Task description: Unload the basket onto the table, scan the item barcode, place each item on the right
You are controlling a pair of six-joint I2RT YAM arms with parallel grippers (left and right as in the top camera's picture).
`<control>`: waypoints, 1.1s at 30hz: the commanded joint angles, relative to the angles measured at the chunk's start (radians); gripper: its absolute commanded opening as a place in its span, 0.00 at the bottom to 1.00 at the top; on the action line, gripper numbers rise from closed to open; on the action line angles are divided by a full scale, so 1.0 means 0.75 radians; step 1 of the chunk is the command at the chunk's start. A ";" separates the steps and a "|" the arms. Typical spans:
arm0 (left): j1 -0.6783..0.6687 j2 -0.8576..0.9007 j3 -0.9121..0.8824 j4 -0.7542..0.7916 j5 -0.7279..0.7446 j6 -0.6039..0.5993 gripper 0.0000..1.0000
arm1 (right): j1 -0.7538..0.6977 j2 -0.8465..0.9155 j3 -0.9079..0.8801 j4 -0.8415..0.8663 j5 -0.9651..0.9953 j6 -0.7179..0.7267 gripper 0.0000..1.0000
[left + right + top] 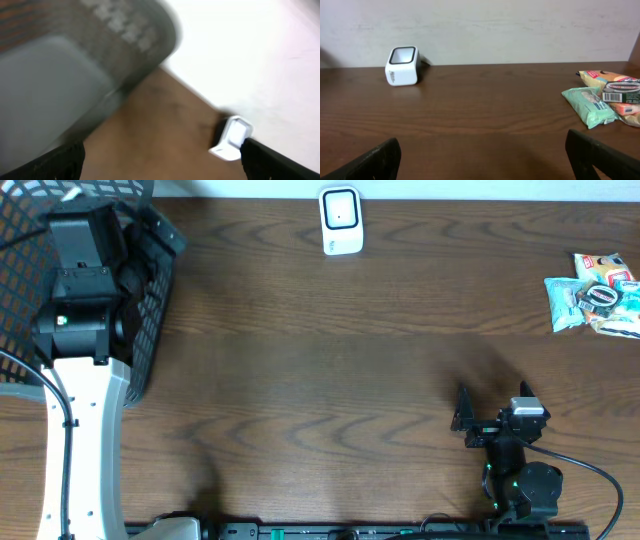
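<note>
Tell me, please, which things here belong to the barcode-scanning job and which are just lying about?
For the job:
white scanner
snack packets, the items to scan
black mesh basket

Just lying about, as far as I can tell:
nothing

One white barcode scanner (341, 220) stood on the one wooden table (320, 380). One dark mesh basket (155, 290) sat well to the scanner's left. Far to the scanner's right lay one small heap of packets, in which more than three could be counted, among them one green packet (589, 105), one orange packet (602, 76) and one packet with a black-and-white label (621, 95); how many lay beneath could not be told. Two robot arms were there, each with one gripper: the left gripper (160, 162) on the scanner's basket side, the right gripper (482, 157) on its packet side.
</note>
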 commanded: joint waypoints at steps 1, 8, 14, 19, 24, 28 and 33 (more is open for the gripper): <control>-0.010 -0.013 0.003 0.136 0.245 0.239 0.98 | -0.006 -0.009 -0.005 -0.003 0.007 -0.014 0.99; -0.066 -0.051 0.003 0.273 0.366 0.433 0.98 | -0.006 -0.009 -0.005 -0.003 0.007 -0.014 0.99; -0.162 -0.135 -0.007 0.249 0.370 0.702 0.98 | -0.006 -0.009 -0.005 -0.003 0.007 -0.014 0.99; -0.237 -0.242 -0.111 0.247 0.370 0.948 0.98 | -0.006 -0.009 -0.005 -0.003 0.007 -0.014 0.99; -0.242 -0.410 -0.322 0.248 0.399 0.940 0.98 | -0.006 -0.009 -0.005 -0.003 0.007 -0.014 0.99; -0.242 -0.589 -0.496 0.238 0.512 0.925 0.98 | -0.006 -0.009 -0.005 -0.003 0.007 -0.014 0.99; -0.242 -0.846 -0.709 0.237 0.555 0.925 0.98 | -0.006 -0.009 -0.005 -0.003 0.007 -0.014 0.99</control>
